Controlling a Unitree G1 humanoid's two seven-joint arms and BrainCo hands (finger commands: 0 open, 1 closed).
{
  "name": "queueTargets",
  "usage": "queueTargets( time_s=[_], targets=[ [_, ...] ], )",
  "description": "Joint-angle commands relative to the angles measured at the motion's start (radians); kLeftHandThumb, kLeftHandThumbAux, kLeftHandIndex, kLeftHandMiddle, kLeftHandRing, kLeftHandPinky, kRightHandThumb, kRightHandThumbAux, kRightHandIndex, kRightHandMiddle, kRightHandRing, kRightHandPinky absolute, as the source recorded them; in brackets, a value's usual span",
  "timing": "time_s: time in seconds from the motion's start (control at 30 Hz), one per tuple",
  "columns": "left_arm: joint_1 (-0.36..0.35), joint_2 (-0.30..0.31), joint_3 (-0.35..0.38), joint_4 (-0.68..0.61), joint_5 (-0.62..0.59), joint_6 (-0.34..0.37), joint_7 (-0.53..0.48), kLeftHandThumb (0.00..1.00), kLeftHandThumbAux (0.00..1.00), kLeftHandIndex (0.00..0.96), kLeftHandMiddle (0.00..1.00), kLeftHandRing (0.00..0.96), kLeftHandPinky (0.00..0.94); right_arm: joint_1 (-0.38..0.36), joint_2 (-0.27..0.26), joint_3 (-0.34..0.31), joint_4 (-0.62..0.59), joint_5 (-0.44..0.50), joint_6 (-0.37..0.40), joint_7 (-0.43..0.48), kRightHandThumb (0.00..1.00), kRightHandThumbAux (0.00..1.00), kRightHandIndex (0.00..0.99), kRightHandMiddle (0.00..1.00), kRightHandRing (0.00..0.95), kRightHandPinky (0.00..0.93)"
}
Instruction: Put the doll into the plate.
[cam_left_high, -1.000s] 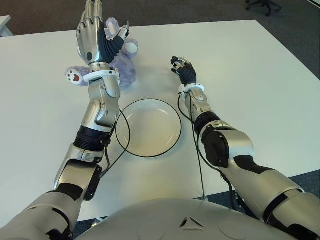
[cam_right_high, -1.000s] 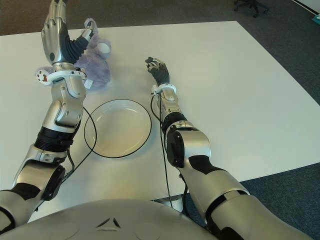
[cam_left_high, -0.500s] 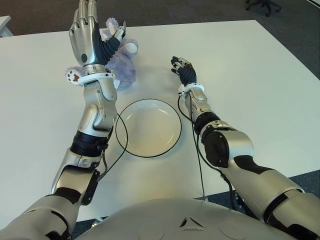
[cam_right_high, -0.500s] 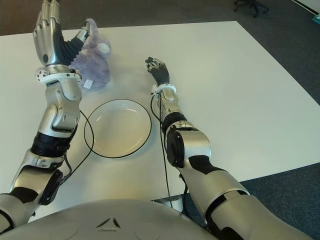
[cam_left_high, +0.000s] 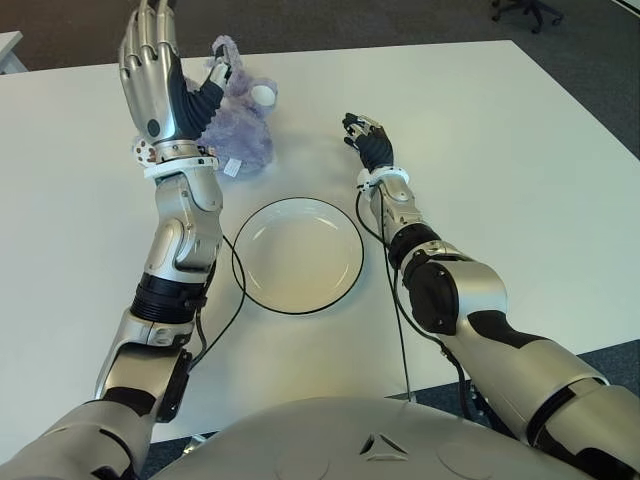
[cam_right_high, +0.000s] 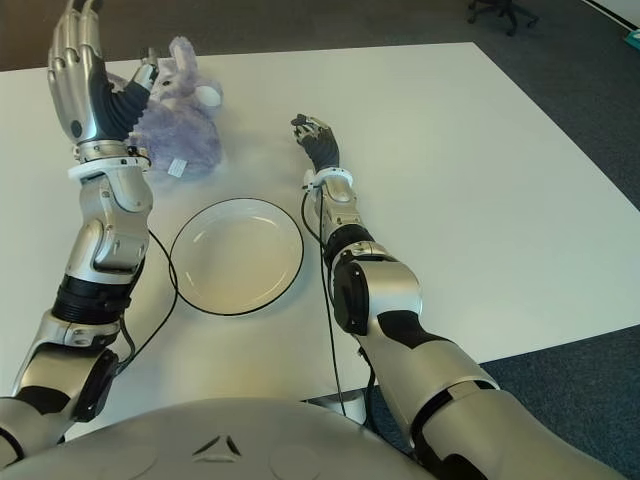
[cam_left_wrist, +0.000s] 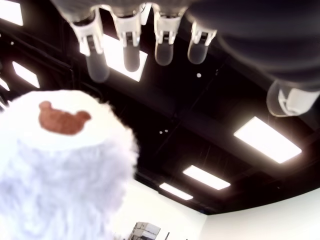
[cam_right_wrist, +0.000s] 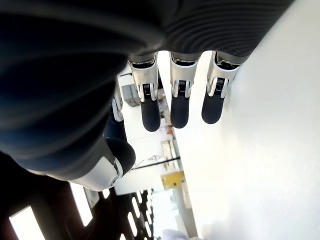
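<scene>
Nearest to the robot is the plate (cam_left_high: 298, 256), white with a dark rim, sitting empty on the table (cam_left_high: 500, 150) — nothing in it yet, so the actual job hasn't started paying off. It's closer to the robot than both hands, roughly between the two forearms.

Further out on the right side, the right hand (cam_left_high: 366, 139) shows just beyond the plate's far right edge. Its fingers look loosely extended with nothing in them; the right wrist view shows the fingertips (cam_right_wrist: 179, 111) alongside the table surface, though I can't tell if they actually touch it. Looks idle to me.

Farthest out is the action. The left hand (cam_left_high: 155, 75) is raised, fingers spread and pointing up, palm turned toward the doll (cam_left_high: 240, 125) — a fluffy purple plush that sits on the table just to the right of that hand and slightly beyond it. The thumb is near the doll's head, but the fingers aren't closed around anything. The left wrist view shows straight fingertips (cam_left_wrist: 129, 54) with a furry paw close by, not gripped.

So progress-wise: basically step one. My guess is the hand has to close on the doll, lift it, and bring it back toward the robot to the plate — all of that is left.
</scene>
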Motion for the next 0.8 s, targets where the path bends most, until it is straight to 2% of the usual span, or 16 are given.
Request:
queueTargets(
  time_s=[0.03,0.23,0.4,0.8],
  targets=[
    [0.029,-0.022,0.019,0.004,-0.009,0.010,0.014,0.379,0.228,0.000,0.000,0.023,0.110,0.050,0.024,-0.006,0.033,0.004,0.053,-0.001,0.701,0.728,0.407,0.155,0.119,0.151],
    [0.033,-0.033,0.033,0.005,-0.014,0.007,0.016,0.360,0.220,0.000,0.000,0.015,0.095,0.046,0.023,-0.001,0.032,0.000,0.050,-0.004,0.702,0.727,0.407,0.155,0.118,0.150],
    [0.032,-0.022,0.053,0.031,-0.037,-0.041,0.038,0.343,0.219,0.000,0.000,0.019,0.118,0.044,0.024,-0.001,0.031,0.002,0.048,-0.010,0.703,0.726,0.408,0.158,0.122,0.158],
    [0.018,-0.021,0.085,0.118,-0.079,-0.130,0.107,0.339,0.224,0.000,0.000,0.014,0.047,0.044,0.017,0.012,0.032,-0.008,0.062,-0.017,0.702,0.726,0.408,0.158,0.120,0.154]
  ],
)
